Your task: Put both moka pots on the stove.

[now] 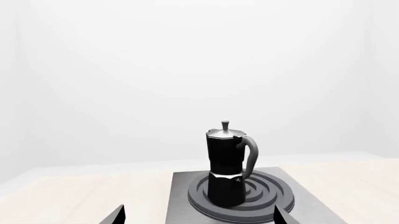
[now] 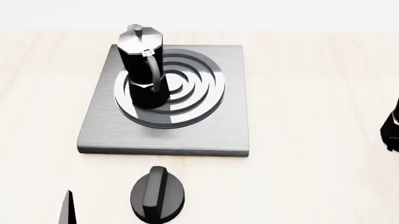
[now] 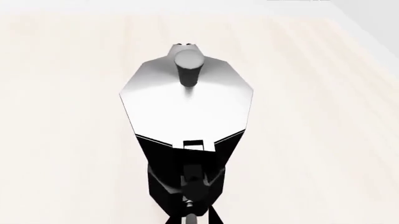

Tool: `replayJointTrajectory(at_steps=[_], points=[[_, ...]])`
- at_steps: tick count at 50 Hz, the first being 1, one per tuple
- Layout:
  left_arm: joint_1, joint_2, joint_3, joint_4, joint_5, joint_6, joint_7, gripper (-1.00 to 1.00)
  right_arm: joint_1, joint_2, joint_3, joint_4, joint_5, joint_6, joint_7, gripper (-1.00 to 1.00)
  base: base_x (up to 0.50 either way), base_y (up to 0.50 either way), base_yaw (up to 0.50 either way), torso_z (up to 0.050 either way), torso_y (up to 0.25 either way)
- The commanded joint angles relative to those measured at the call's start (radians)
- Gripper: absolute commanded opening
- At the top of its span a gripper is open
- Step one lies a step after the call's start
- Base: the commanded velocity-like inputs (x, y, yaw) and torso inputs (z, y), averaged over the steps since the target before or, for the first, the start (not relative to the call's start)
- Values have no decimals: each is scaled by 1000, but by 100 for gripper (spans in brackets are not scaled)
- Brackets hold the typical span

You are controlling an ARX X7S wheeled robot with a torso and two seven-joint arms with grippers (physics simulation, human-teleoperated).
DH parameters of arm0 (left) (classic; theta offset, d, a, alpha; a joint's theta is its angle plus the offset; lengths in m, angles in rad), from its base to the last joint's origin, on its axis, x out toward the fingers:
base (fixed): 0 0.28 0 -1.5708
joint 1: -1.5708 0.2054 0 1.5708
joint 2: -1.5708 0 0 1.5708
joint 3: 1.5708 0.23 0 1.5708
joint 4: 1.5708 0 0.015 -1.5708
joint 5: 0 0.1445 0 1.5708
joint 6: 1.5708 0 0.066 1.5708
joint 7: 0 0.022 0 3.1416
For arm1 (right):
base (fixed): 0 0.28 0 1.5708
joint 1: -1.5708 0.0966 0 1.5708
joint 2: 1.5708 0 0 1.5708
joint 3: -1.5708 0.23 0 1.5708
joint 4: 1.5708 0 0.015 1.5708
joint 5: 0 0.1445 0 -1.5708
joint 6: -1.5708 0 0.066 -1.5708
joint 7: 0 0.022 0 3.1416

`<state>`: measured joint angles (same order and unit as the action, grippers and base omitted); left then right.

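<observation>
The second moka pot (image 2: pixel 391 130) is cut off by the head view's right edge.

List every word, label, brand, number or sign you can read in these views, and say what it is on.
None: no readable text in any view.
The moka pot on the stove, the second moka pot, the stove plate, the round knob and the table all show plain, unmarked surfaces.

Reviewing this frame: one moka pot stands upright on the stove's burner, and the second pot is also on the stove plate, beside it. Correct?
Not quite. One moka pot does stand upright on the burner of the stove, but the second pot is off the plate, on the table at the head view's right edge.
</observation>
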<state>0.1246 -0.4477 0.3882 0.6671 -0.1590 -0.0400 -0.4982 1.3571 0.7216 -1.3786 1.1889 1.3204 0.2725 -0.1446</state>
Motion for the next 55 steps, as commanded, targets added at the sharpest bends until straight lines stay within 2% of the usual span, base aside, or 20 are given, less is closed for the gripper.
replayJointTrajectory(at_steps=[1,4,7,8,15,25,30,35,40,48,55], points=[[-3,-1,1,-2,-1,1,-2,100,24,-27,1,54,-30,-41,-47,-100,0,0,0,0,0],[-3,-1,3,-2,0,0,-3,100,38,15,13,-47,-19,-37,-7,-100,0,0,0,0,0],[-3,-2,3,-1,0,0,-4,100,50,120,35,-295,10,-16,111,-100,0,0,0,0,0],[-3,-2,3,-1,-1,1,-4,100,52,127,39,-312,13,-19,118,-100,0,0,0,0,0],[-3,-4,4,1,-2,-1,-5,100,76,117,62,-348,-5,-92,146,-100,0,0,0,0,0],[-2,-6,3,-5,-5,8,-6,100,119,135,67,-494,-20,-81,233,-100,0,0,0,0,0],[0,-9,0,-1,-6,8,-9,100,134,118,59,-514,-25,-63,213,-100,0,0,0,0,0],[-1,-10,2,0,-7,7,-9,100,130,42,36,-404,-54,-75,104,-100,0,0,0,0,0],[1,-13,-2,5,-11,7,-12,100,141,19,36,-401,-52,-73,39,-100,0,0,0,0,0],[3,-16,-4,7,-14,8,-15,100,158,9,29,-462,-49,-48,0,-100,0,0,0,0,0],[2,-18,-6,8,-16,8,-18,100,183,-48,29,-410,-58,-46,-22,-100,0,0,0,0,0]])
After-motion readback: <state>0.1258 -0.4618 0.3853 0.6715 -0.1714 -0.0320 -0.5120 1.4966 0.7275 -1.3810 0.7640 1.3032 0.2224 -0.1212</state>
